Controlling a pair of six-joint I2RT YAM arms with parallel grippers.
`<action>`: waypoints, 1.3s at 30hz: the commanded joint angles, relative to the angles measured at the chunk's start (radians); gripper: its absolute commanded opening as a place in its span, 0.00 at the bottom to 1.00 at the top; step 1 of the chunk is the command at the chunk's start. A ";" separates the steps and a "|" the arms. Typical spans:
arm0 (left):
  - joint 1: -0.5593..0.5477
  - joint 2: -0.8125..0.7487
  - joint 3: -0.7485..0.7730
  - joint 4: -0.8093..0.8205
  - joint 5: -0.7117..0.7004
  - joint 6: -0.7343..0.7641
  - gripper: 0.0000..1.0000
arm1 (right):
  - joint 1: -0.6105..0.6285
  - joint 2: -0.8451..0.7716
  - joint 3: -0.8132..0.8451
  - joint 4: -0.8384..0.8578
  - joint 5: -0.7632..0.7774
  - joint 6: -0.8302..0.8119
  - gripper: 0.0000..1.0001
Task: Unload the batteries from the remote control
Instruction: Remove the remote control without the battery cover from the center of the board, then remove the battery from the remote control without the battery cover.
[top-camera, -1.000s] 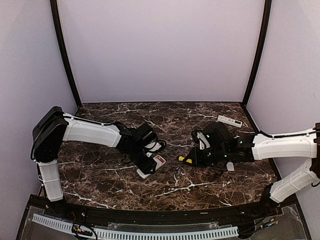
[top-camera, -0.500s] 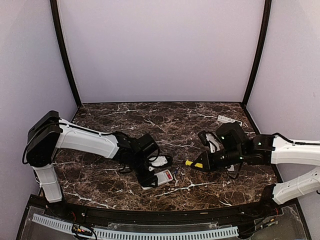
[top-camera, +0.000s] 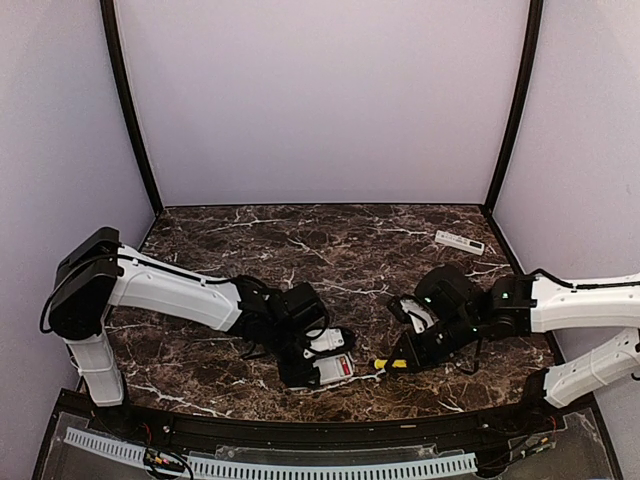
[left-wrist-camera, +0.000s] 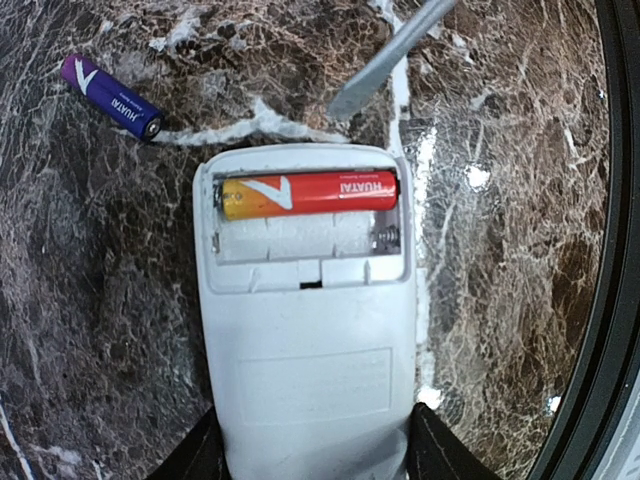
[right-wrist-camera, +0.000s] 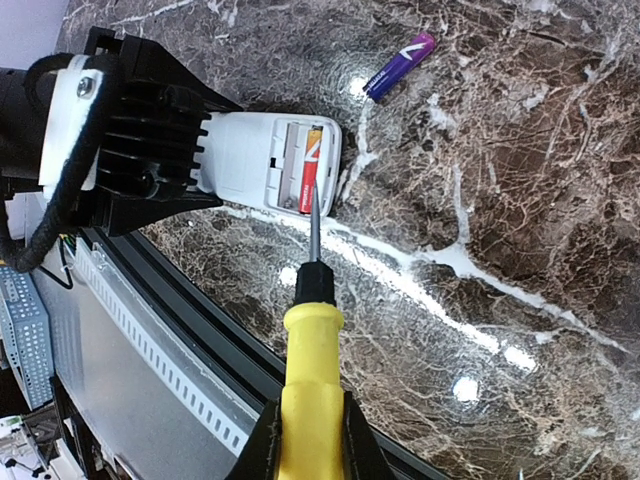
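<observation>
My left gripper (left-wrist-camera: 312, 450) is shut on the white remote control (left-wrist-camera: 310, 380), which lies back up on the marble table near its front edge. The battery bay is open. A red battery (left-wrist-camera: 310, 193) sits in the far slot and the near slot is empty. A blue battery (left-wrist-camera: 112, 95) lies loose on the table to the left of the remote's end. My right gripper (right-wrist-camera: 308, 440) is shut on the yellow-handled screwdriver (right-wrist-camera: 310, 380). The screwdriver's tip hovers just beyond the remote's bay (right-wrist-camera: 300, 165) end, short of the red battery (right-wrist-camera: 310, 170). In the top view the remote (top-camera: 330, 370) and the screwdriver (top-camera: 390, 364) meet at front centre.
The table's black front rim (left-wrist-camera: 610, 300) runs close beside the remote, with a slotted cable tray (right-wrist-camera: 150, 360) beyond it. A second white remote (top-camera: 459, 242) lies at the back right. The left gripper's black body (right-wrist-camera: 130, 140) stands right behind the held remote.
My left gripper has carried the remote toward the front edge and to the right. My right gripper has swung the screwdriver down and forward, bringing its tip near the open bay.
</observation>
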 joint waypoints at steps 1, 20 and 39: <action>-0.031 0.013 -0.035 -0.056 -0.024 0.029 0.39 | 0.022 0.022 0.031 -0.017 -0.005 0.015 0.00; -0.050 0.038 -0.027 -0.059 -0.053 0.030 0.38 | 0.049 0.070 0.045 0.033 0.005 0.057 0.00; -0.052 0.046 -0.021 -0.067 -0.067 0.031 0.37 | 0.055 0.143 0.128 -0.121 0.062 0.089 0.00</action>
